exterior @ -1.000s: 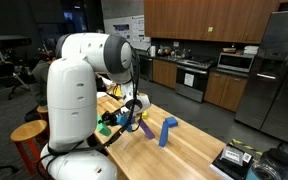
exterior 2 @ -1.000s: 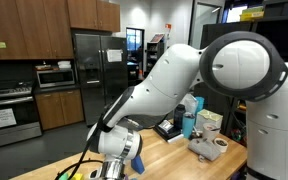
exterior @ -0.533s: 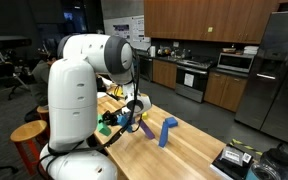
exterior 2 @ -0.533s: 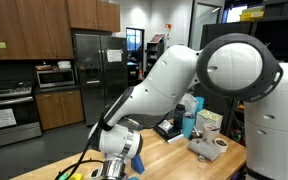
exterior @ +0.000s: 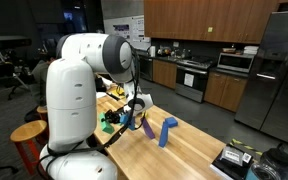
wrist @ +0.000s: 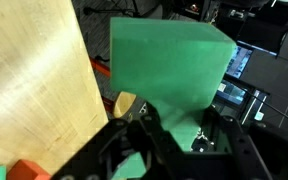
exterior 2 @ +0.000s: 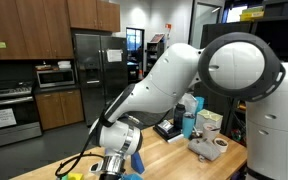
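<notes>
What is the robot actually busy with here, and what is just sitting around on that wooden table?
In hand:
- green block, gripped between the fingers

Lying about:
- blue upright piece, standing apart on the table
- orange piece, low in the wrist view

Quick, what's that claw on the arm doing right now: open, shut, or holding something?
Gripper: closed on the green block, which sits between its two fingers.
</notes>
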Robot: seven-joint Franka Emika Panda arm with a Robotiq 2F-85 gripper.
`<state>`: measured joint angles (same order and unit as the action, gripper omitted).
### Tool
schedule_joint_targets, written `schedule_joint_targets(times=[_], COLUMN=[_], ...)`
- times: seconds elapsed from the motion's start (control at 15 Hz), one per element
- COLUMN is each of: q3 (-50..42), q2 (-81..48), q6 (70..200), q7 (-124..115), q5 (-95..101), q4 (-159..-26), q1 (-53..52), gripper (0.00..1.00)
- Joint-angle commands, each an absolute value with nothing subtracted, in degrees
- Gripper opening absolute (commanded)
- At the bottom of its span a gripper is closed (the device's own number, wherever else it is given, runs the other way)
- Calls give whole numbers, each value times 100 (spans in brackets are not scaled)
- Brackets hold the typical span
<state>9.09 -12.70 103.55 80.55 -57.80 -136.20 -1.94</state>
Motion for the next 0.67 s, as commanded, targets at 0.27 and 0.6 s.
schedule_joint_targets(times=[0.27,0.6], q3=[767,737], q2=[-942,-792], q6=[10662,10809], q7=[8429,8549], q5=[-5897,-5876], q4=[-13767,-13783], q1=[-302,-292], gripper=[19,19])
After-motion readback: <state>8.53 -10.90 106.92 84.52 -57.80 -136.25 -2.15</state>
